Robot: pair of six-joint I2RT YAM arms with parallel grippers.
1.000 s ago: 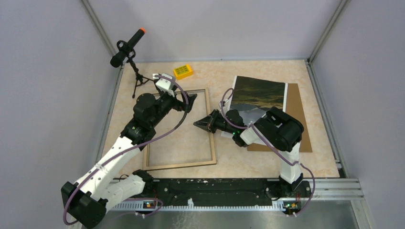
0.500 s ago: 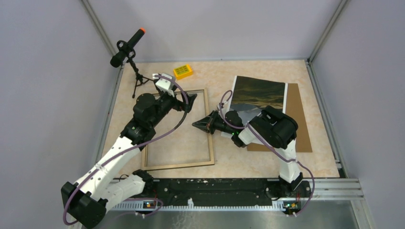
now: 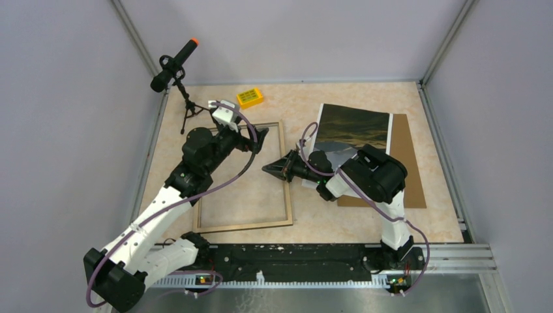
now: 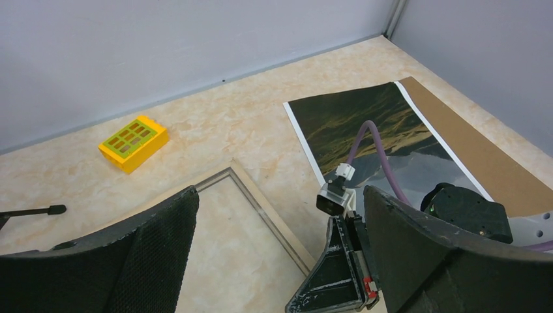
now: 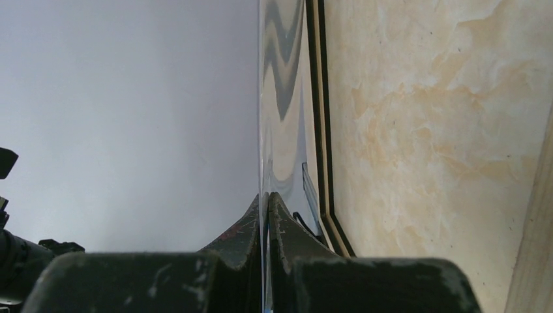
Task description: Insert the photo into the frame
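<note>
The frame (image 3: 287, 195) lies flat on the table, light wood side up, left of centre; it also shows in the left wrist view (image 4: 274, 218) and the right wrist view (image 5: 319, 130). The photo (image 3: 355, 124) lies picture side up at the back right, partly under my right arm, and shows in the left wrist view (image 4: 365, 124). My right gripper (image 3: 267, 169) is over the frame's right rail, shut on a thin clear, mirror-like sheet (image 5: 277, 98) seen edge-on between its fingers (image 5: 266, 202). My left gripper (image 3: 257, 138) is open and empty over the frame's far right corner (image 4: 280, 261).
A brown hardboard sheet (image 3: 407, 163) lies under the photo's right side (image 4: 482, 150). A yellow brick (image 3: 250, 98) sits near the back wall (image 4: 134, 142). A microphone on a small tripod (image 3: 175, 65) stands at the back left. Grey walls close in the table.
My right arm has shifted slightly to the left with the clear sheet still in its grip. The frame has also shifted slightly to the left. The left arm and the photo have not moved.
</note>
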